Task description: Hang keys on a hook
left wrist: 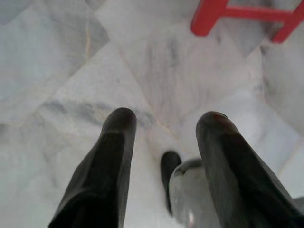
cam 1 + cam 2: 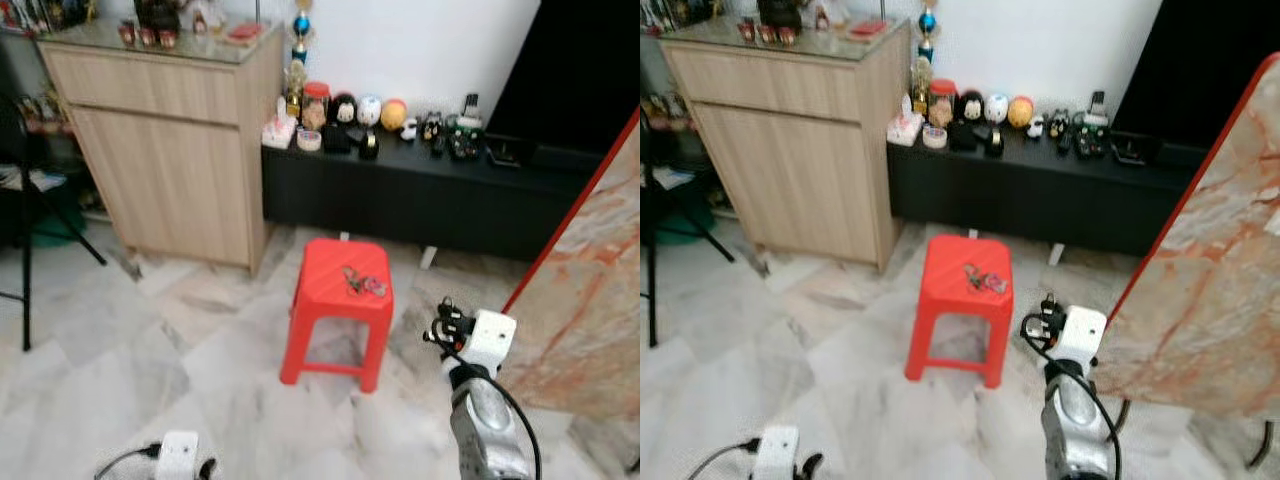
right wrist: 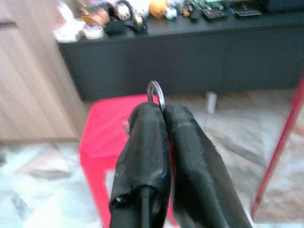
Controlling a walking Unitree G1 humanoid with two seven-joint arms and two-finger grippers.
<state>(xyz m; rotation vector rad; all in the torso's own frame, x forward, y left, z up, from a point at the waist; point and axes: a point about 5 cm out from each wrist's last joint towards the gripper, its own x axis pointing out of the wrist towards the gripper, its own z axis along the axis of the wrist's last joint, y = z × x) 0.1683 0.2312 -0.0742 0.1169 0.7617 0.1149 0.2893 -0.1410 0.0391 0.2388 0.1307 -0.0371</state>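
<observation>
While keys (image 2: 364,283) lie on red stool (image 2: 318,290), right tool (image 3: 164,110) pinches ring (image 3: 156,94).

A red plastic stool (image 2: 338,300) stands on the pale marble floor (image 2: 150,340) near the middle of the scene. At 12 o'clock from it runs a long, low black cabinet (image 2: 420,195) against the white wall, its top crowded with small figurines and jars (image 2: 345,110). At about 10 o'clock stands a taller light-wood cabinet (image 2: 165,140). At 3 o'clock a marble-patterned slab with a red edge (image 2: 590,290) leans tilted.
</observation>
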